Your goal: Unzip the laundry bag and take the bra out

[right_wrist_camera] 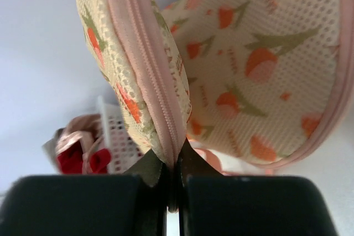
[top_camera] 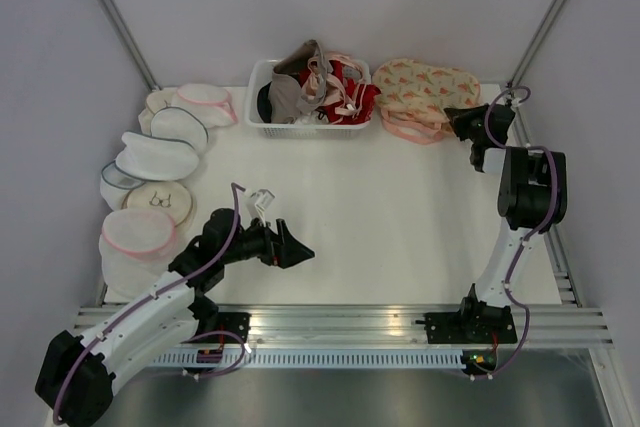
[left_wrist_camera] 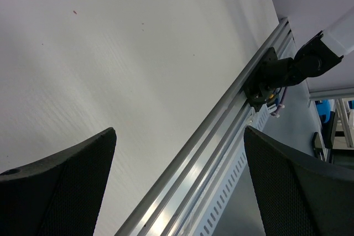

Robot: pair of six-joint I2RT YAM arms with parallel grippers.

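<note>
Left fingers (left_wrist_camera: 61, 192) hang spread wide over the near bench (top_camera: 400, 217), while farther back the right fingers (right_wrist_camera: 149, 169) are clenched on the pink zipper edge of the laundry bag (top_camera: 425, 92), which lies at the far right just beside the white basket (top_camera: 290, 129).

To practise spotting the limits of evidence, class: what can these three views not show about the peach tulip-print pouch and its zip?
- Zip pull: right wrist view; the shut right gripper pinching the pink zip edge of the peach tulip-print fabric laundry bag covers it.
- Bag contents: hidden by its own fabric wherever it shows.
- Top view: the pinch is too small.
- Left wrist view: the bag is outside the frame.
</note>
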